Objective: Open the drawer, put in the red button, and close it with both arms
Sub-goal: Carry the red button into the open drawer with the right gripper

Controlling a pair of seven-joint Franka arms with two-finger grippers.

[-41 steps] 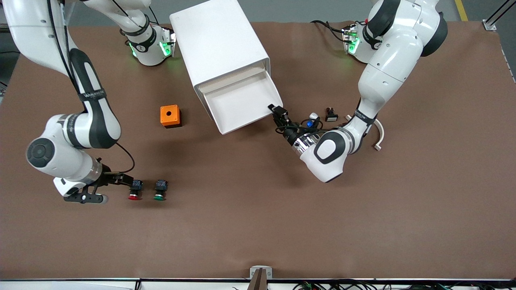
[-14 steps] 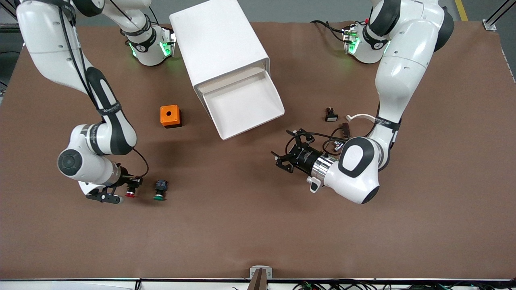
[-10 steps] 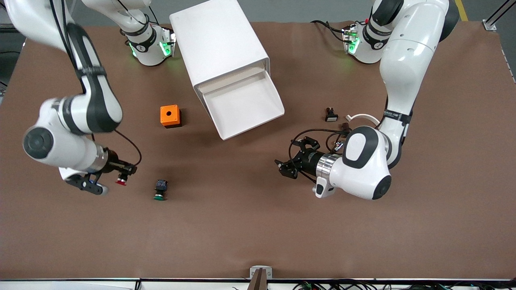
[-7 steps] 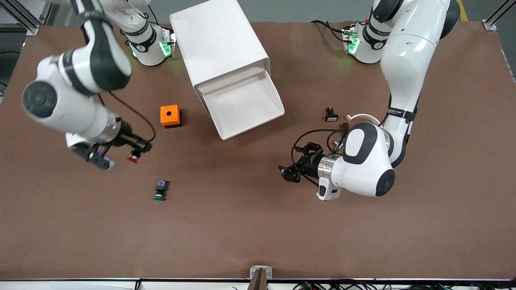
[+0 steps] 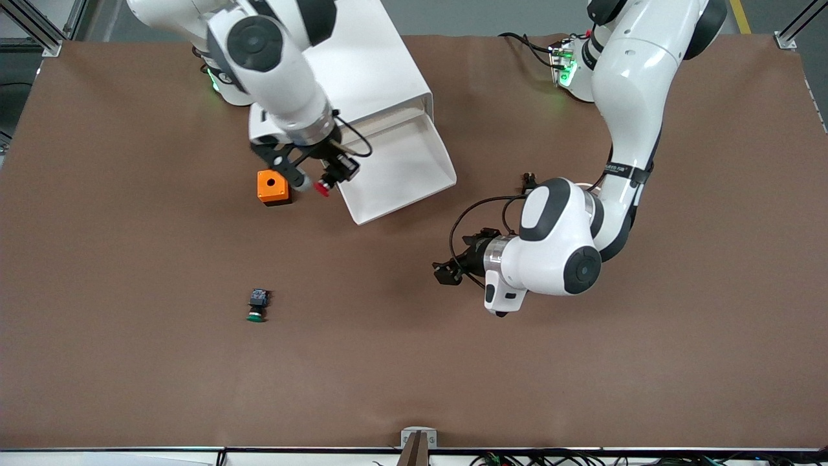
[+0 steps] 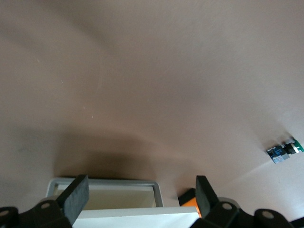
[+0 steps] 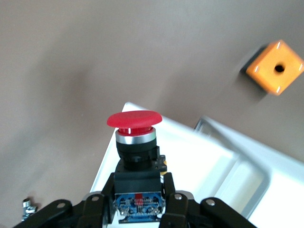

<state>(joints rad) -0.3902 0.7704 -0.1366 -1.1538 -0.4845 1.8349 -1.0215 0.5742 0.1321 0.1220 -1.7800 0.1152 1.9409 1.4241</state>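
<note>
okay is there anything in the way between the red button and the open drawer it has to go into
Nothing visible blocks it. The right claw is shut on the red button and hangs over the corner of the open drawer, whose tray looks bare. The orange box sits beside the drawer, off that path. The left claw waits, open, over bare table.

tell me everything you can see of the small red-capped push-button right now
The small red-capped push-button has a round, domed glossy red cap, a silver collar, and a black body with a blue terminal block. The right gripper is shut on its body, holding it in the air over the front edge of the open white plastic drawer.
</note>
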